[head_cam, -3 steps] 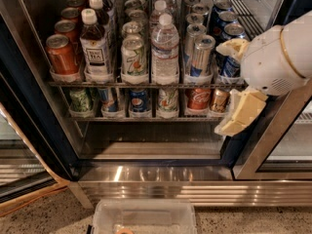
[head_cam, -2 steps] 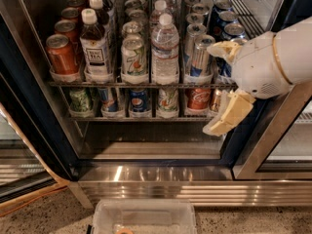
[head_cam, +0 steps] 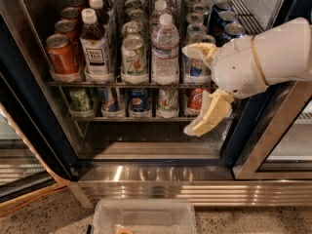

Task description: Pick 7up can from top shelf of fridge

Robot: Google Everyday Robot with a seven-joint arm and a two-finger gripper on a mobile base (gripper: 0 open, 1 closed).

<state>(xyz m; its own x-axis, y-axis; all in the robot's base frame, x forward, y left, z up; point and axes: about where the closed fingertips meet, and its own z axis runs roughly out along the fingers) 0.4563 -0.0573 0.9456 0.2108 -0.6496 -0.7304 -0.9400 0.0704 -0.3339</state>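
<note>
The 7up can [head_cam: 134, 57], silvery-white with green lettering, stands at the front of the top shelf [head_cam: 117, 84] of the fridge [head_cam: 36, 126], between a tea bottle and a water bottle. More similar cans line up behind it. My gripper [head_cam: 189, 90] is open, its cream fingers [head_cam: 208, 115] spread one above the other. It hovers in front of the shelf's right part, to the right of the water bottle and apart from the 7up can. It covers part of a slim silver-and-blue can [head_cam: 195, 65].
Orange-red cans [head_cam: 61, 55] stand at the shelf's left, then tea bottles [head_cam: 95, 45]; the water bottle [head_cam: 165, 50] is right of the 7up can. The lower rack [head_cam: 136, 118] holds several cans. A clear plastic bin [head_cam: 144, 216] sits on the floor below the steel base [head_cam: 146, 177].
My gripper and arm have moved left, from in front of the door frame to in front of the right end of the racks. The cans and bottles have not moved.
</note>
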